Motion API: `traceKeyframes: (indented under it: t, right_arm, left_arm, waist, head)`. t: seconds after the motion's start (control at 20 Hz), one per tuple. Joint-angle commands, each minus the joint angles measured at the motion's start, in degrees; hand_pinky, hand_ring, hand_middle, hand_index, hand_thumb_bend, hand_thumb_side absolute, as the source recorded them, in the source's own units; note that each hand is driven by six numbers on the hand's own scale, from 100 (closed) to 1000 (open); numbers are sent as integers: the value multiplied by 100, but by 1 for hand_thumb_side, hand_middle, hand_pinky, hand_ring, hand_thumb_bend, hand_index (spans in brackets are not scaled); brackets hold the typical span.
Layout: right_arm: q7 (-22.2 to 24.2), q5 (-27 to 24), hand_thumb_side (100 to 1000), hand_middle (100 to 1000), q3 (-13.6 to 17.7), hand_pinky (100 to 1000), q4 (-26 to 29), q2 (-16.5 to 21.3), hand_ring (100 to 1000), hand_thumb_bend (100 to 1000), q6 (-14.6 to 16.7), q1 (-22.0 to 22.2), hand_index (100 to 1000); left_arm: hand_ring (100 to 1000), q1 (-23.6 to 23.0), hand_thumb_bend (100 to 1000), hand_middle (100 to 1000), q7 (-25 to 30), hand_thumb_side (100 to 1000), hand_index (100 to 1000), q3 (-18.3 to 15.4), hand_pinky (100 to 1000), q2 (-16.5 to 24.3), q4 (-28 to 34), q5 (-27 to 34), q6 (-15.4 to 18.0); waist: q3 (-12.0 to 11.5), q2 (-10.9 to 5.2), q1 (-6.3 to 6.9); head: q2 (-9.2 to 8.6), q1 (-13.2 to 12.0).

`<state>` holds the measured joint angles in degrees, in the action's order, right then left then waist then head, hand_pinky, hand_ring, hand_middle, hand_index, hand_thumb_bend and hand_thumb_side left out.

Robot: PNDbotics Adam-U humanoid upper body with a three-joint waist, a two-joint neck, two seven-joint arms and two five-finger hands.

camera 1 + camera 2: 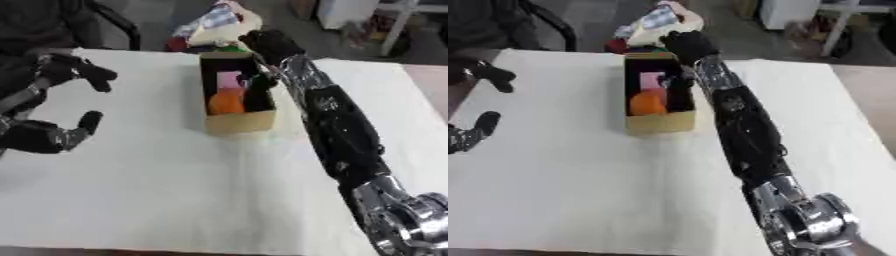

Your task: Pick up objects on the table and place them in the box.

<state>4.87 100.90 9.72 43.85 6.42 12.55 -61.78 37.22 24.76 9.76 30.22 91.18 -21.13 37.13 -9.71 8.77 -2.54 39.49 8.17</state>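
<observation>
Left eye view. 1 white table [175, 200], filling most of the view. 1 cardboard box [238, 121], standing at the far middle of the table, open upward. Contents: 1 orange object [226, 102] at the near left, 1 pink object [229, 79] behind it, 1 green item [231, 49] at the far rim. Right hand [269, 44]: arm stretched along the right side of the box, hand above the far right corner; whether its fingers are spread or closed on anything cannot be told. Left hand [74, 72]: at the far left, above the table edge, fingers relaxed and apart, holding nothing. A 2nd dark part of the left arm lies nearer, at the left edge. Behind the table, a bundle of white and coloured material [214, 25] on the floor.

Right eye view. Same box [658, 122] and contents, shifted left. The left hand [492, 75] is cut by the left edge, so less of it shows here. More of the right arm's silver joint [815, 225] shows at the near right.
</observation>
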Motion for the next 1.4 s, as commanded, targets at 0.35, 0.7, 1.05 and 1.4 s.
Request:
traceKeyframes:
  t: [0.35, 0.7, 1.05, 1.4]
  right_arm:
    - [-695, -1111, 514, 900, -323, 819, 502, 367, 796, 158, 447, 108, 1000]
    - [-1313, -3250, 543, 885, -703, 762, 1648, 686, 767, 100, 316, 969, 967]
    - [-1518, -5659, 583, 870, -860, 725, 3219, 717, 744, 100, 142, 2199, 945]
    - [-1555, -6871, 621, 863, -783, 723, 3994, 861, 742, 100, 296, 2966, 927]
  left_arm:
    - [610, -94, 100, 604, -84, 405, 885, -206, 678, 55, 49, 49, -73]
    - [598, -320, 100, 598, -230, 450, 886, -337, 665, -16, 46, 195, -245]
    - [584, -604, 100, 589, -338, 518, 888, -451, 652, -163, 112, 578, -442]
    - [574, -970, 100, 580, -382, 597, 883, -638, 643, -353, 219, 1091, -687]
  waist:
    - [305, -99, 77]
    - [584, -64, 88]
    - [741, 11, 42]
    - [803, 83, 14]
  head:
    - [-9, -165]
    - [19, -433]
    - [71, -639]
    - [69, -831]
